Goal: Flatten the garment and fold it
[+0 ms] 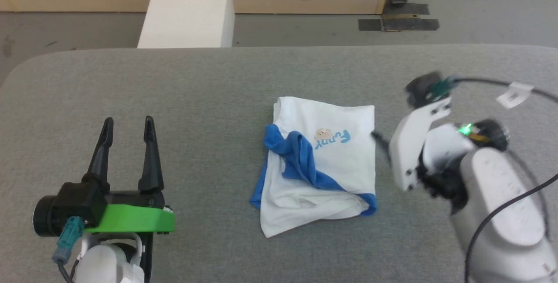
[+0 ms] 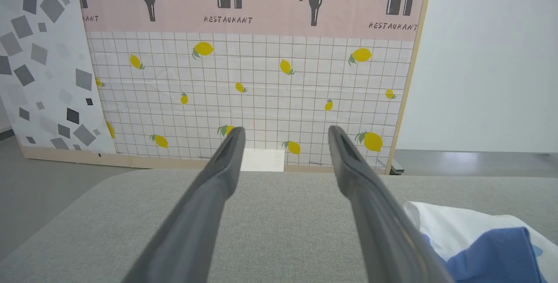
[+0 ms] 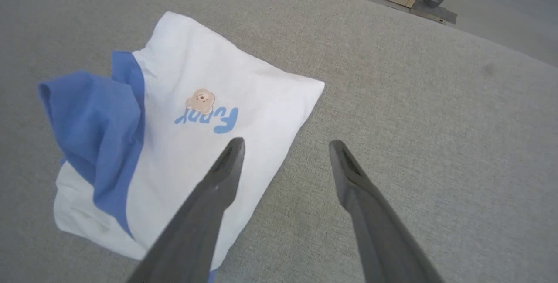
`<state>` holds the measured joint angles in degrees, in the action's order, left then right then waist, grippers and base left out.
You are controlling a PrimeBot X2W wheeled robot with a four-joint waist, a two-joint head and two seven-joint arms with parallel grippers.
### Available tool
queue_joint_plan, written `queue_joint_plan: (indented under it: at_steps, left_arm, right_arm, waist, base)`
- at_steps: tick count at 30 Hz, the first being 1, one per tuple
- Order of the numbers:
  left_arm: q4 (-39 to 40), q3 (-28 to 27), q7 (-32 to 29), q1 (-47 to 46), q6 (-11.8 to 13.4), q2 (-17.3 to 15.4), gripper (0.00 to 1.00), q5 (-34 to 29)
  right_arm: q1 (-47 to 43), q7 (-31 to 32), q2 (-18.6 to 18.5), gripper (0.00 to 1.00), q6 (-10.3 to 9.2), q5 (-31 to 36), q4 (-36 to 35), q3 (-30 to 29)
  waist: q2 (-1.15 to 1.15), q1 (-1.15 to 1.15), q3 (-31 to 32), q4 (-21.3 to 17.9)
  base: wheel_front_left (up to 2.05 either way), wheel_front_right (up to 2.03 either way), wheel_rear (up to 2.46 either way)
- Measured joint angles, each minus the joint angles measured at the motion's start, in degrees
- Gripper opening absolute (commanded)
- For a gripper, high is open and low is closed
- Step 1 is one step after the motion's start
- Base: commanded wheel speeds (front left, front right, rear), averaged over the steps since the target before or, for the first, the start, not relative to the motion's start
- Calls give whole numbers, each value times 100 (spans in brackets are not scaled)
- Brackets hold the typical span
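Grey woven cloth over a broad, round-cornered bench (image 1: 174, 82), carrying everything. Near its middle, lying as a rough folded packet: soft white shirt with bright blue sleeves, the garment (image 1: 340, 161). Judged late in the fold: body already doubled into a near-rectangle yet untidy, so probably a tidying or last-fold step in hand.

Right claw (image 3: 286, 142) spread wide and gripping nothing, poised over the packet's right edge, one finger above white cloth, the other above bare bench. Left claw (image 1: 128, 121) likewise wide apart and empty, well away to the left of the garment.

Next, likely needed: a pinch on the loose blue sleeve to tuck it flat, or a low grip on one edge for one more fold, without dragging the layers apart.

Blue sleeve (image 1: 301, 161) bunched diagonally across the top, not flat. Lower white hem wrinkled and layered. Small blue "Funny" print (image 1: 338, 138) facing up, reading upside down in the head view, with a tiny tan bear face (image 1: 323, 134) just beside it.
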<state>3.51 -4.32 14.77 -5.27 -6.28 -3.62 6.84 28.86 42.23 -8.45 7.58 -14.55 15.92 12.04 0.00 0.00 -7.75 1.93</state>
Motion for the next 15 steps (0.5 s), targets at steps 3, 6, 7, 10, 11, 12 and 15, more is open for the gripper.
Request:
queue_joint_plan:
  at_steps: [3,6,7,10,11,12,15]
  left_arm:
    - [11,79,0,-3,-7,1,100,-35]
    - [5,151,1,-20,-23,1,100,-35]
    - [4,178,1,-31,-24,2,100,-35]
    - [-19,218,1,-74,-27,2,100,-35]
    - [-31,216,1,-79,-31,2,100,-33]
    - [-48,210,1,-81,-31,1,100,-33]
    - [-86,201,1,-82,-31,0,100,-33]
  right_arm:
    - [-208,76,240,100,0,1,-43,-53]
    - [-232,159,339,100,0,109,53,-65]
    - [-235,215,354,100,0,174,133,-73]
    - [-259,367,386,100,0,379,434,-132]
    - [-263,405,393,100,0,431,547,-141]
    - [-269,470,398,100,0,468,655,-144]
    - [-281,569,414,100,-1,513,836,-143]
  waist:
    - [0,0,-25,-63]
    - [0,0,-70,-22]
    - [0,0,-89,12]
    - [0,0,-165,142]
    - [0,0,-200,194]
    - [0,0,-233,242]
    - [0,0,-320,357]
  base:
    - [0,0,0]
    - [0,0,0]
    - [0,0,0]
    - [0,0,0]
    - [0,0,0]
    - [0,0,0]
    - [0,0,0]
